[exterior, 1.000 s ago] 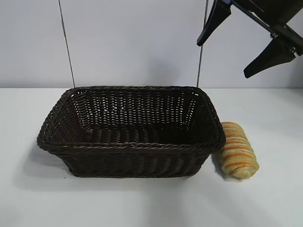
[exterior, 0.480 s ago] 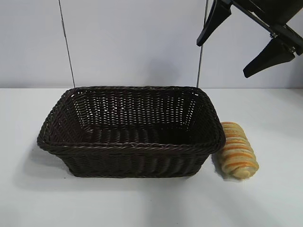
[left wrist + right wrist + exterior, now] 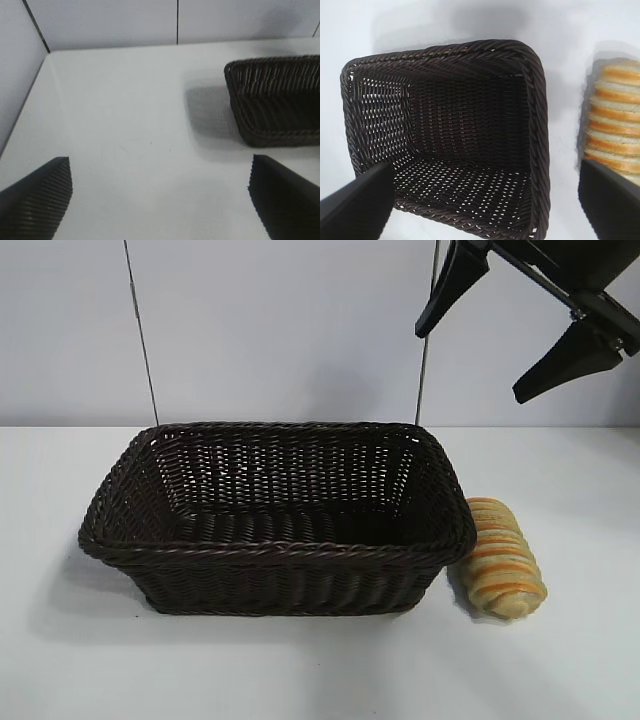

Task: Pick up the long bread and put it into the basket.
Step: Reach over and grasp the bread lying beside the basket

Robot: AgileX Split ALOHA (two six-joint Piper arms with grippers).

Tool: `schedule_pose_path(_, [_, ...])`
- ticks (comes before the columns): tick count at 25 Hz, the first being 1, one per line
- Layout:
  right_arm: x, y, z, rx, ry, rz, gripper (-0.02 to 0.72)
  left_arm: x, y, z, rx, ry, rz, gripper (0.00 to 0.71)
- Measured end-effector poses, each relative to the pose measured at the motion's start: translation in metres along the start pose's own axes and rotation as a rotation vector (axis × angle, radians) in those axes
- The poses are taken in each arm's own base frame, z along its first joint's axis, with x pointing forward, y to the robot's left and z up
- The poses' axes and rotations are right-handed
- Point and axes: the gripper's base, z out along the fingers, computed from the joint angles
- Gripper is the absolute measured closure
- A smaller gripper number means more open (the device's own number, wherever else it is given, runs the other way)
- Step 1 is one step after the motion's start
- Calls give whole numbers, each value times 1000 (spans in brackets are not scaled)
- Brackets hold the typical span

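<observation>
On the white table [image 3: 300, 670], just beside the basket's right end as the exterior camera saw it, the long bread [image 3: 503, 558] lay flat, one flank close against the wicker wall; whether the two actually touched could not be settled. Its striped ridges ran crosswise and nothing gripped it. The right wrist view confirmed the loaf outside the braided rim, on the table.

The basket [image 3: 275, 550] stood upright near mid-table. Its interior showed bare weave in both the exterior and right wrist views.

The right gripper [image 3: 497, 332] hung high at the upper right of the exterior view, above and somewhat behind the bread, well apart from it. Its two dark fingers were spread wide with nothing between them. Its wrist camera looked down into the basket with the loaf at the frame's edge.

The left gripper [image 3: 160, 197] did not appear in the exterior view. Its wrist camera showed its fingers likewise wide apart and empty, over bare table with one end of the basket farther off.

Assessment: no part of the task was done. Approach, grasp, lift, carry over the rim and release all remained. The right gripper appeared the better placed for the pick.
</observation>
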Motion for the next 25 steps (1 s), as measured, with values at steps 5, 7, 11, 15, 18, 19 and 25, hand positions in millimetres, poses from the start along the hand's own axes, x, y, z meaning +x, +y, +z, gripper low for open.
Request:
schedule_pose_path(5, [0,0,0,0,0,-1,9,-2,0,1,-4,-30,-9,20])
schedule_pose_path(7, [0,0,0,0,0,-1,9,-2,0,1,-4,-32,-10,20])
schedule_pose_path(11, [0,0,0,0,0,-3,9,-3,0,1,-4,-35,-10,20])
schedule_pose_path(15, [0,0,0,0,0,-11,9,-2,0,-1,-6,-57,-10,20])
schedule_pose_path(18, [0,0,0,0,-2,-13,9,3,0,-7,-8,-105,-7,20])
schedule_pose_path(19, [0,0,0,0,-3,-15,9,5,-1,-12,-10,-135,-5,20])
schedule_pose_path(25, [-2,0,0,5,-24,-29,9,16,-2,-27,-16,-253,2,20])
